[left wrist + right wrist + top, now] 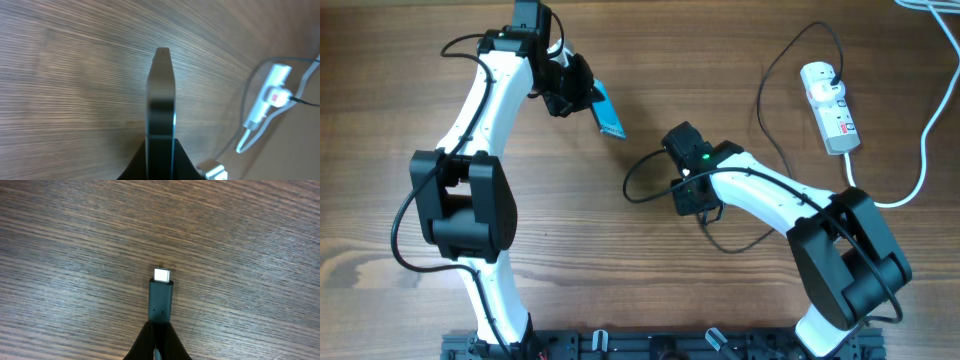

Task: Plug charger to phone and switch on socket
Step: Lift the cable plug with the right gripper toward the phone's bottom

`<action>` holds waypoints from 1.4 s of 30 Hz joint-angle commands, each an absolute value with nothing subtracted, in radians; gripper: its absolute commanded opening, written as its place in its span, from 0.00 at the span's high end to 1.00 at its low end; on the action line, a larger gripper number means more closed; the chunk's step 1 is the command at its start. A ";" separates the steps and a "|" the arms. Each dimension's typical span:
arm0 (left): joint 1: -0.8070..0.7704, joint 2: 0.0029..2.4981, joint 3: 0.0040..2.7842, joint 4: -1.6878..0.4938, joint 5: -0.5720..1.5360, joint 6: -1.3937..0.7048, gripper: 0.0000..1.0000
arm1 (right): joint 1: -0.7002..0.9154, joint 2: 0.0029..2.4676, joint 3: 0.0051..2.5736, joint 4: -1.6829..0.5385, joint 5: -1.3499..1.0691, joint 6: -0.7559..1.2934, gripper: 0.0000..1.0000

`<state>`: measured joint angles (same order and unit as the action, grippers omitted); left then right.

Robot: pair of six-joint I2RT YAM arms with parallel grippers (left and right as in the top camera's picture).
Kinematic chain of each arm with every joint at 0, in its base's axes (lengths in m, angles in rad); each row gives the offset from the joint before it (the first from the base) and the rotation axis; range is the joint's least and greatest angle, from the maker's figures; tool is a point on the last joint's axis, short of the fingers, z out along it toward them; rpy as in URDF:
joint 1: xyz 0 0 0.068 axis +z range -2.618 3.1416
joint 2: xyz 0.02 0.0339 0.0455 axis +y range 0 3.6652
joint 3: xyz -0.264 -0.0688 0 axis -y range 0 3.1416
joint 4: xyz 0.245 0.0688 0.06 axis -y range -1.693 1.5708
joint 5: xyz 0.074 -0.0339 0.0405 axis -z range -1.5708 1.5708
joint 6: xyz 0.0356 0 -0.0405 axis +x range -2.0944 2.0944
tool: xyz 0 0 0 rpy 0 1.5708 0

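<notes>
So that the two can be mated, the left gripper (160, 155) pinches the phone (609, 112) edge-on at far centre, and the right gripper (159, 332) pinches the charger (161, 297) tip-forward nearby; the socket (830, 108) lies far right.

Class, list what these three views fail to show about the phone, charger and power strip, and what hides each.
- Overhead: the left gripper covers one end of the flat cyan-screened phone.
- Left wrist: the phone is edge-on, blurred; screen unseen.
- Overhead, left wrist: red switches on the white power strip are too small or blurred to read.
- Right wrist: the right gripper and bottom edge hide the cable behind the small black charger connector.
</notes>
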<state>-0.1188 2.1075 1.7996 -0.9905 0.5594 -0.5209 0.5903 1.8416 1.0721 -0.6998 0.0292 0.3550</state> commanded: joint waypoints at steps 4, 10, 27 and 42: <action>-0.122 2.069 1.800 -0.905 0.906 -0.394 0.96 | 0.591 1.695 1.145 -0.719 -0.055 0.366 0.96; -0.123 2.069 1.800 -0.833 1.131 -0.327 0.96 | 0.591 1.459 1.152 -0.751 -0.114 0.340 0.96; -0.212 2.069 1.800 -0.724 1.234 -0.321 0.96 | 0.592 1.320 1.152 -0.761 -0.194 0.404 0.96; -0.234 2.069 1.800 -0.586 1.293 -0.387 0.96 | 0.592 1.341 1.152 -0.708 -0.205 0.487 0.96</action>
<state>-0.2321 2.1075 1.7988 -0.6106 1.2140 -0.3607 0.5903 1.3205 1.1416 -0.7216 -0.1802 0.4496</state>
